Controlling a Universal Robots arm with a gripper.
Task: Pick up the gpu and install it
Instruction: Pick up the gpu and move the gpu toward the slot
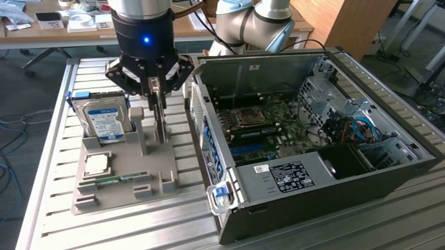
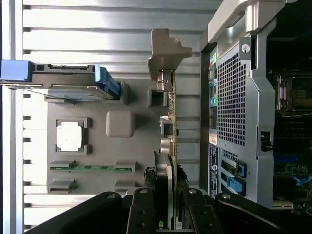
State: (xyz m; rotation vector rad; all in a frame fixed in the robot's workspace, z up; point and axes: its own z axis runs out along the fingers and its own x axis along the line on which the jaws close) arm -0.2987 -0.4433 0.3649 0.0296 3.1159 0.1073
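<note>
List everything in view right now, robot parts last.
gpu: one, dark, green-edged, upright in the gripper
hard drive: one, silver, blue-white label, upright in the holder
processor: one, silver, flat in the holder
memory stick: one, green, flat in the holder
holder: one, grey, on the table
computer case: one, dark grey, open, exterior view's right
table: one, silver slats
desk: one, wooden, cluttered, behind the table
gripper: one, black, jaws shut on the gpu
</note>
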